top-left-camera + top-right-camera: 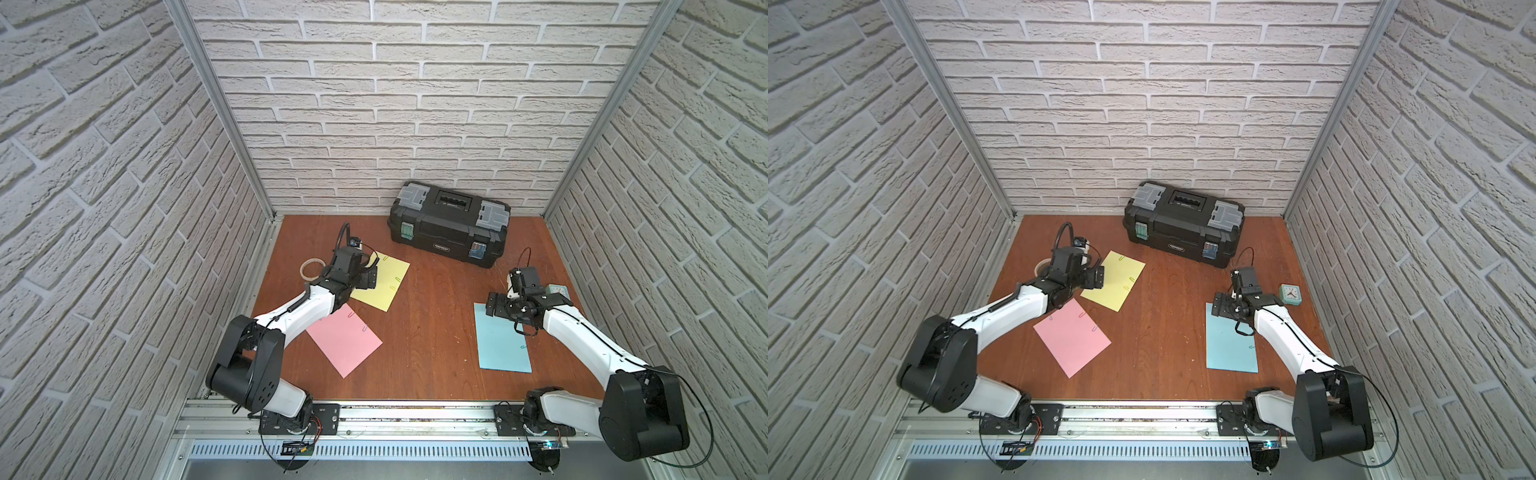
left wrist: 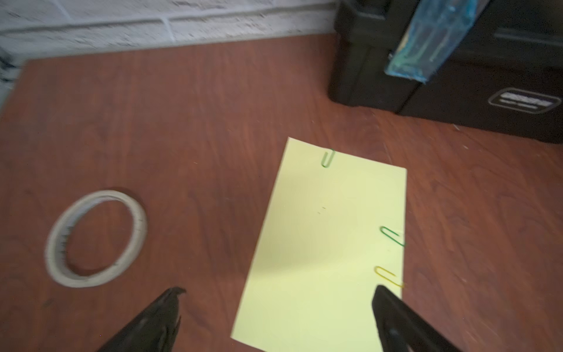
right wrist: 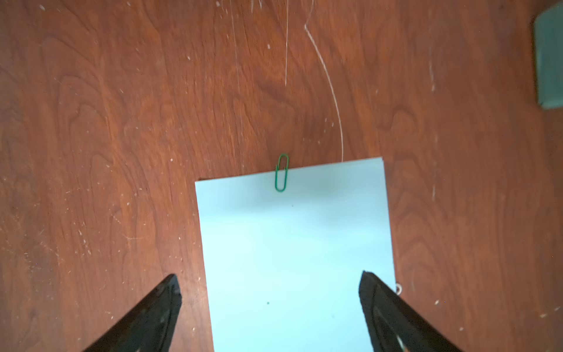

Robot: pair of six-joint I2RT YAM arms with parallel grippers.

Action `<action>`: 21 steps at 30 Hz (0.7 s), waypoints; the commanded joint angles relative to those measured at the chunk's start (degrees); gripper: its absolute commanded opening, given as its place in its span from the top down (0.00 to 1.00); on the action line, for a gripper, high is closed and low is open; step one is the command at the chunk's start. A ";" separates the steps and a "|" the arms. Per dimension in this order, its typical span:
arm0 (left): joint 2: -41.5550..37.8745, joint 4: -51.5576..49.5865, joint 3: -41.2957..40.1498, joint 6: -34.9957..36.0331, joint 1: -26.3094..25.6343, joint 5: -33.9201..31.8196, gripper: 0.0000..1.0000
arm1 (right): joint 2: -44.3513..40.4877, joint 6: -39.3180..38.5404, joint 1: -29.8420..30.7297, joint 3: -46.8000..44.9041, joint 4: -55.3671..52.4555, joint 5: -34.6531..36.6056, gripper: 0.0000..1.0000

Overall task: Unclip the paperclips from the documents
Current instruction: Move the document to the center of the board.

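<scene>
**Right hand** [image 3: 269,280]: released, jaws spread wide, nothing held. It hovers over the blue sheet [image 3: 292,259] and points along it toward the green clip [image 3: 281,172], which sits on the short edge ahead of the fingertips (its loop end overhangs the bare surface [image 3: 122,122]).

**Left hand** [image 2: 278,292]: also released and empty, above one end of the yellow sheet [image 2: 329,243]. One fingertip is just beside the yellow clip [image 2: 388,275] on the long edge. The side green clip [image 2: 393,236] is next along that edge, and the end green clip [image 2: 327,158] is on the short edge.

**Pink sheet** [image 1: 345,338]: unattended, near the left arm. There are two clips on one edge, colours too small to tell.

**Nearby, not wanted:** tape roll [image 2: 96,239], toolbox [image 1: 449,224], clock [image 1: 1290,294].

**Step, as judged:** approach for a first pinch, no clip off yet. Close on the overhanging loop only, not the paper. Draw it straight outward, flat to the surface, since loose paper will likely slide or lift with the clip.
</scene>
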 commanded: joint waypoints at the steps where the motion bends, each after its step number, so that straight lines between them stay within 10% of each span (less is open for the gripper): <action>1: 2.80 -5.03 3.75 -5.69 -2.04 4.64 0.02 | 1.67 6.13 0.25 -0.09 -3.97 -5.19 0.10; 21: 7.85 -8.17 9.71 -6.15 -5.25 10.26 0.02 | 15.59 19.02 12.21 -0.77 7.62 -13.28 0.14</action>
